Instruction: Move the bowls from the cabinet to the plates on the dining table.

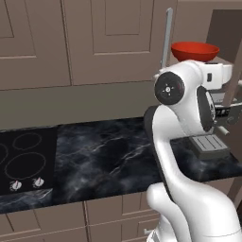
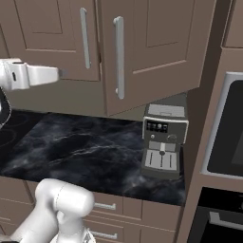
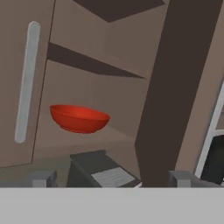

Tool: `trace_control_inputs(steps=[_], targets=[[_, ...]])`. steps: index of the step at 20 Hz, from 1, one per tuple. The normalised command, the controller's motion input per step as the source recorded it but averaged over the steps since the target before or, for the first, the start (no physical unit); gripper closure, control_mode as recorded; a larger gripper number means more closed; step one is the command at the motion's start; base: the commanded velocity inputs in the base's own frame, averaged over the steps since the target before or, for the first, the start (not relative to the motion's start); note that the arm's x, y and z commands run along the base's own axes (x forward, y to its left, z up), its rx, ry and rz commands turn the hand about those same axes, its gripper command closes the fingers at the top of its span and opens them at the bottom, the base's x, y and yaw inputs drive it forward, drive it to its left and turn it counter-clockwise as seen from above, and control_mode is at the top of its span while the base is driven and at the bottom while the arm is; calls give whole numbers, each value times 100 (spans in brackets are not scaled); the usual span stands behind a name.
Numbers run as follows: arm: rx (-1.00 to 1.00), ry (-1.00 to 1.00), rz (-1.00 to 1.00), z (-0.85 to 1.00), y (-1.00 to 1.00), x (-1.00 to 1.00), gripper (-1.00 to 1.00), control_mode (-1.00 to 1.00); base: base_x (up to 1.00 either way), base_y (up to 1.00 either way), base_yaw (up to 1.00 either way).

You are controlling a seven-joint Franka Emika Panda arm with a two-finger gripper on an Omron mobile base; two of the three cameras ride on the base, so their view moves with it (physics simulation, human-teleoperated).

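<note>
Left base view, far left: black cooktop (image 1: 23, 163) set into the marble counter (image 1: 108, 156). Centre right: the white arm rises and bends toward the upper right. Upper right: red bowl (image 1: 194, 51) sits on the cabinet (image 1: 113, 38) shelf, just right of a vertical silver handle (image 1: 166, 40). Below it, a grey coffee machine (image 1: 210, 144) on the counter.

Right base view: cabinet door (image 2: 152, 47) stands swung open at centre, its bar handle (image 2: 118, 57) toward the left edge of the door; coffee machine at centre right beneath it. A built-in oven (image 2: 228, 128) runs along the right edge.

Hand view: long handle at upper left, red bowl at centre left resting on the lower shelf, coffee machine top at bottom centre, dark open door edge running down the right of centre. Gripper (image 3: 111, 179) at the bottom edge, fingers spread wide, nothing between them, well apart from the bowl.

Step in hand, as I judge it: approach to the red bowl. The wooden bowl I cannot locate here.

To do it well: shift aim left so the bowl sits midway between the fingers, pass above the coffee machine, stay off the door edge on the right. Take the near rim with one finger inside and one outside, since the bowl looks too wide to span. Lift before drawing it out over the shelf lip.
</note>
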Motion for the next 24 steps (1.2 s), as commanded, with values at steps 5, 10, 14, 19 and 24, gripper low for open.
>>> trace_control_inputs(steps=[5,10,14,19,24], targets=[[0,-1,-19,-1,-8,40,-100,-100,0,0,0],[0,0,-10,0,-30,32,-100,-100,0,0,0],[1,-2,-5,0,-40,18,-100,-100,0,0,0],[1,-1,-4,0,-28,23,-100,-100,0,0,0],[1,-1,-3,0,-29,25,-100,-100,0,0,0]])
